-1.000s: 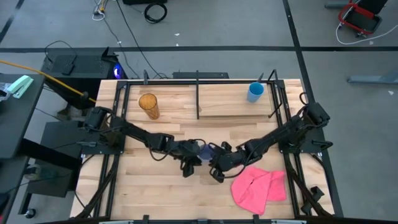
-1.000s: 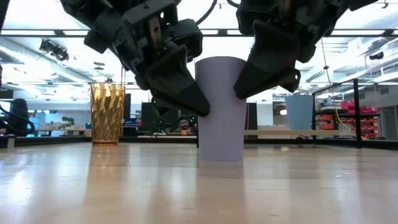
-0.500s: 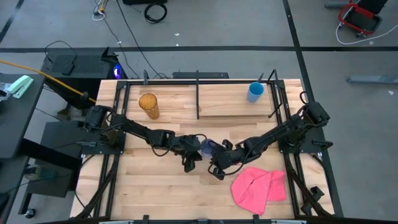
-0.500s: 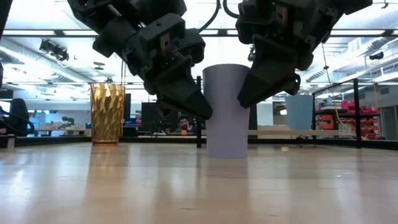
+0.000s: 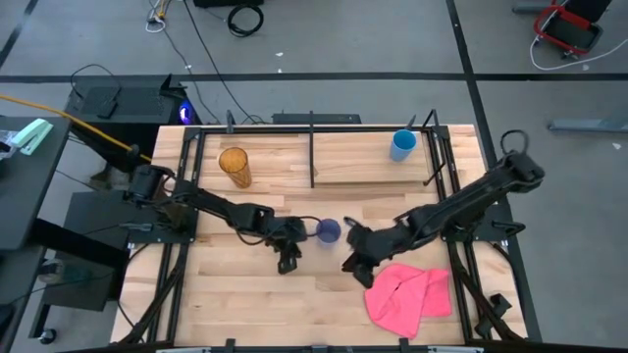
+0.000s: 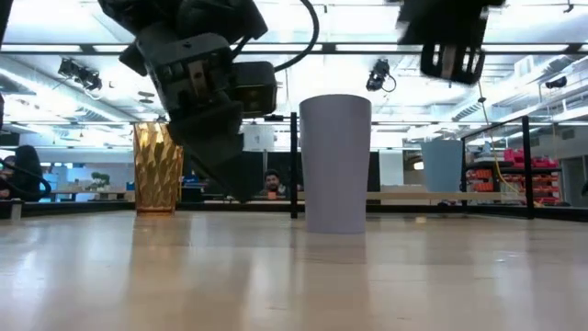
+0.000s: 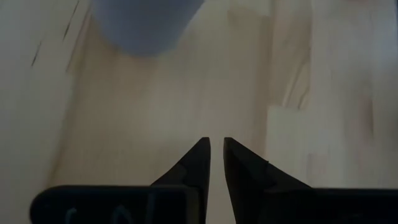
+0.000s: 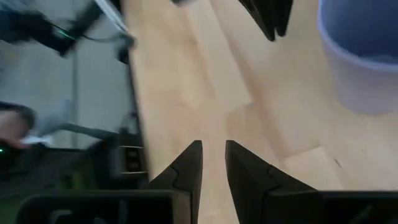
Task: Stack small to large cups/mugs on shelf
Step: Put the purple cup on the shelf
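Both claws (image 7: 216, 163) (image 8: 213, 167) nearly closed, empty, beside lavender cup (image 5: 328, 230).

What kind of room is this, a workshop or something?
Probably a robotics lab: a wooden table with two arms mounted on it, cables across a grey floor, and shelving and ceiling strip lights behind.

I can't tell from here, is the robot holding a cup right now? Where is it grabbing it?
No, nothing is held. The lavender cup stands alone on the table between the left gripper and the right gripper. Both are shut and empty.
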